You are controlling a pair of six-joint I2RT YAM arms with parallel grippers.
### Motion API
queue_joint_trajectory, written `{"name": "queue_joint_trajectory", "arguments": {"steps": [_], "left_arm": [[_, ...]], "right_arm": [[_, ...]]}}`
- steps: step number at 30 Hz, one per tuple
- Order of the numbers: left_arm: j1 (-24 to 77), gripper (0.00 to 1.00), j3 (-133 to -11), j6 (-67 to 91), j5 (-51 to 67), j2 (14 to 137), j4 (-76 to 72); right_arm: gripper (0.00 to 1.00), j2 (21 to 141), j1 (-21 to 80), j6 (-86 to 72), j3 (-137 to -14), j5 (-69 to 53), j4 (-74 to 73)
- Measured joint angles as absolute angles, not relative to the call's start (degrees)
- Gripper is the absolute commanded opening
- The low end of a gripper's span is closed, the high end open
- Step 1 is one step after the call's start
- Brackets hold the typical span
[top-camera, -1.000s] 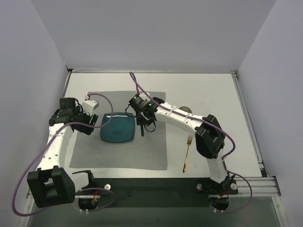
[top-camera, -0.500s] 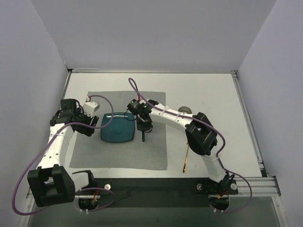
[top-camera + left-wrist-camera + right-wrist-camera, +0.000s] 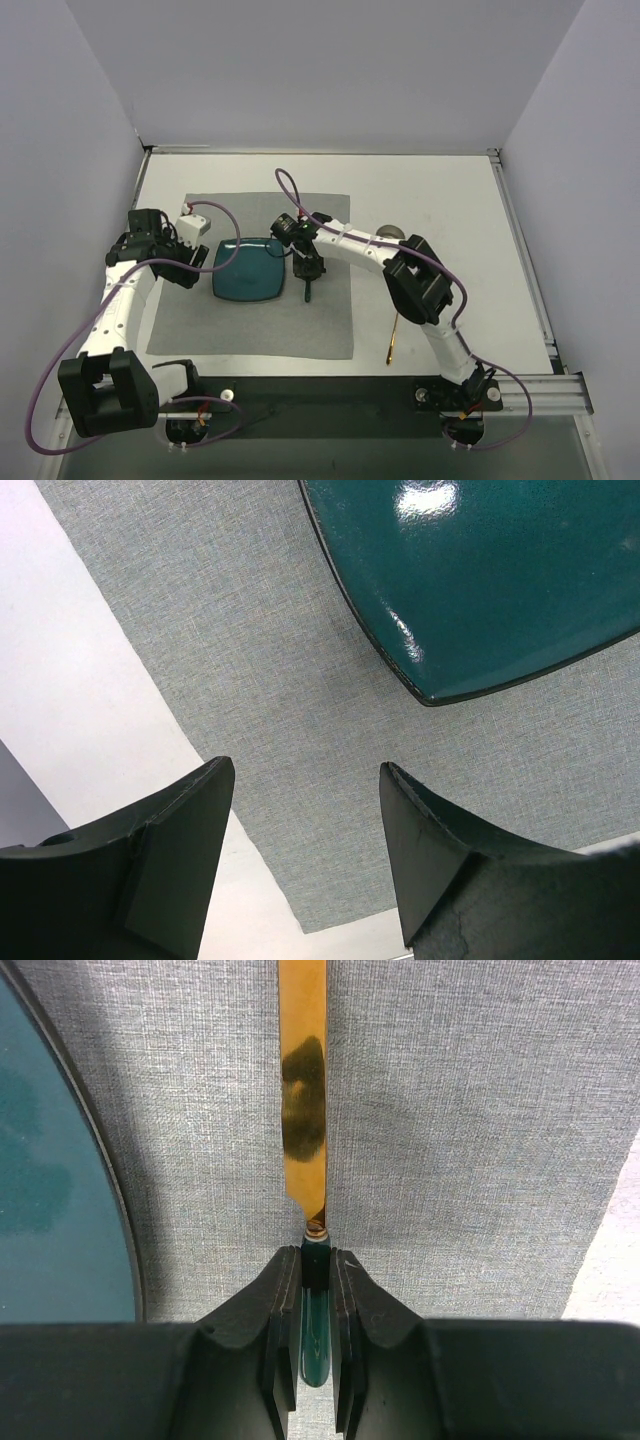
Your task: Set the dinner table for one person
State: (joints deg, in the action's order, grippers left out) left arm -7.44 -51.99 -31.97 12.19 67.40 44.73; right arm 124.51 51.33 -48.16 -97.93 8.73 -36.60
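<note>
The white dinner table [image 3: 440, 195] carries a grey cloth mat [image 3: 250, 320] with a square teal plate [image 3: 248, 270] on it. My right gripper [image 3: 304, 266] is shut on the teal handle of a knife [image 3: 303, 1090]. The knife's gold blade lies low over the mat, just right of the plate [image 3: 50, 1160]. In the top view only the knife's dark handle end [image 3: 307, 293] shows. My left gripper [image 3: 190, 262] hangs open and empty over the mat's left edge; the left wrist view [image 3: 305, 772] shows the plate corner [image 3: 480, 570] beyond it.
A gold fork [image 3: 395, 325] lies on the bare table right of the mat. A small grey round object [image 3: 391, 233] sits partly behind my right arm. The metal rim [image 3: 520, 240] bounds the table on the right.
My right arm's elbow has swung left, and the gripper with the knife has shifted slightly nearer, beside the plate's right edge. The left arm has not moved.
</note>
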Motion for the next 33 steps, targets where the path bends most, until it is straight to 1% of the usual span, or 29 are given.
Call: {"name": "queue_joint_trajectory", "arguments": {"steps": [6, 7, 9, 10, 12, 13, 16, 19, 23, 27, 31, 33], "left_arm": [[-7.44, 0.7, -51.99, -31.97, 12.19, 67.4, 44.73], [-7.44, 0.71, -51.99, -31.97, 12.16, 67.4, 44.73], [-7.44, 0.71, -51.99, -31.97, 12.16, 67.4, 44.71], [-7.44, 0.71, -51.99, -31.97, 12.16, 67.4, 44.69], [-7.44, 0.7, -51.99, -31.97, 12.16, 67.4, 44.6], [-7.44, 0.7, -51.99, -31.97, 12.16, 67.4, 44.56], [-7.44, 0.7, -51.96, -31.97, 12.16, 67.4, 44.45], [-7.44, 0.71, -51.96, -31.97, 12.16, 67.4, 44.45], [-7.44, 0.71, -51.96, -31.97, 12.16, 67.4, 44.47], [-7.14, 0.7, -53.41, -31.48, 12.19, 67.66, 45.5], [-2.92, 0.7, -60.58, -27.33, 12.12, 68.75, 46.74], [2.76, 0.7, -65.39, -24.4, 12.29, 69.38, 46.41]], "right_arm": [[0.01, 125.84, 51.31, -48.21, -97.93, 8.78, -36.75], [0.05, 126.15, 51.31, -48.23, -98.17, 8.8, -36.88], [0.09, 126.19, 51.31, -48.27, -98.3, 8.78, -36.84], [0.13, 126.21, 51.31, -48.38, -98.3, 8.73, -36.86], [0.19, 126.21, 51.29, -48.62, -98.3, 8.75, -36.88], [0.27, 126.21, 51.29, -48.82, -98.3, 8.75, -36.88], [0.36, 126.21, 51.29, -49.69, -98.3, 8.71, -36.91], [0.39, 126.21, 51.29, -50.57, -98.28, 8.67, -37.01], [0.39, 125.84, 51.22, -51.4, -98.28, 8.73, -37.1], [0.41, 122.63, 50.81, -52.05, -98.19, 9.02, -37.34], [0.41, 111.22, 49.71, -51.99, -95.37, 10.09, -37.28], [0.41, 103.15, 47.79, -51.16, -93.06, 10.26, -36.95]]}}
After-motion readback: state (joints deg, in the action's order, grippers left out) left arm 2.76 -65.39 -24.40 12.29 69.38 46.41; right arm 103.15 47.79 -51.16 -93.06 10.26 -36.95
